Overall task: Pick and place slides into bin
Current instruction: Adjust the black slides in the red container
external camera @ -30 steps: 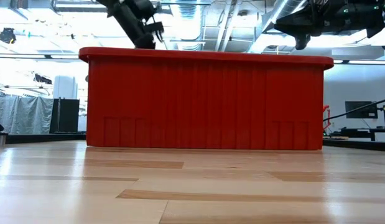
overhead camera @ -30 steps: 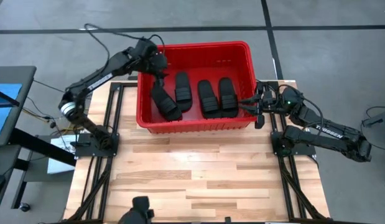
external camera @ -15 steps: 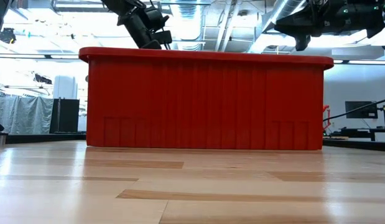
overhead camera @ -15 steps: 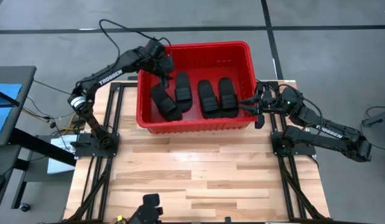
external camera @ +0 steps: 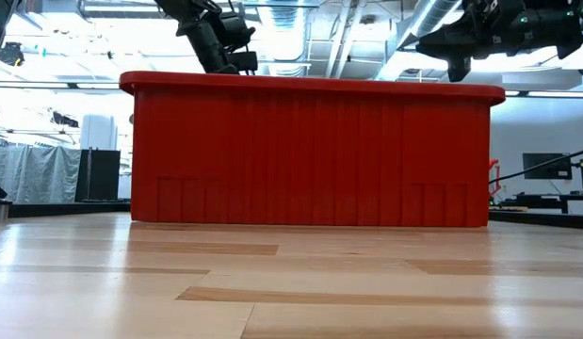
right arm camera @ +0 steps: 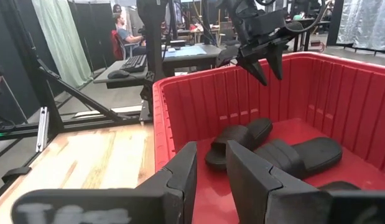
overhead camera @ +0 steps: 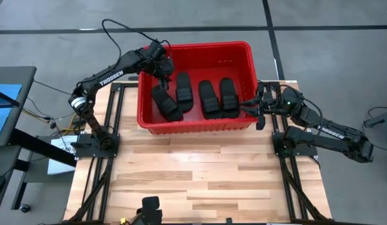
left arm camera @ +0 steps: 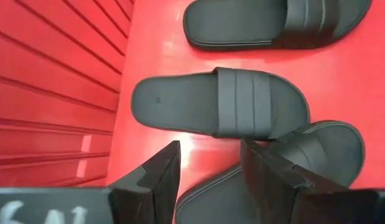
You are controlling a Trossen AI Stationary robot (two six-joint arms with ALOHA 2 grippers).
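Observation:
The red bin (overhead camera: pixel 206 45) stands on the far part of the wooden table. Several black slides lie on its bottom, soles down: one slanted at the left (overhead camera: pixel 166 103), one beside it (overhead camera: pixel 184 89), and two side by side at the right (overhead camera: pixel 219 97). My left gripper (left arm camera: pixel 209 155) hangs open over the bin's far left part, pointing steeply down at the slides (left arm camera: pixel 223 102), with nothing between its fingers. My right gripper (right arm camera: pixel 209 163) waits level at the bin's right wall (overhead camera: pixel 248 105), its fingers a little apart and empty. In the low view the bin's wall (external camera: pixel 310 151) hides the slides.
The wooden tabletop (overhead camera: pixel 199 175) stretches bare from the bin to the near edge. Dark frame rails (overhead camera: pixel 105 162) run along both sides of the table. Beyond the table a person (right arm camera: pixel 122 31) sits at a desk with monitors.
My left gripper has sunk a little toward the bin's inside and tipped more steeply down, with its fingers still apart. The slides have kept their places.

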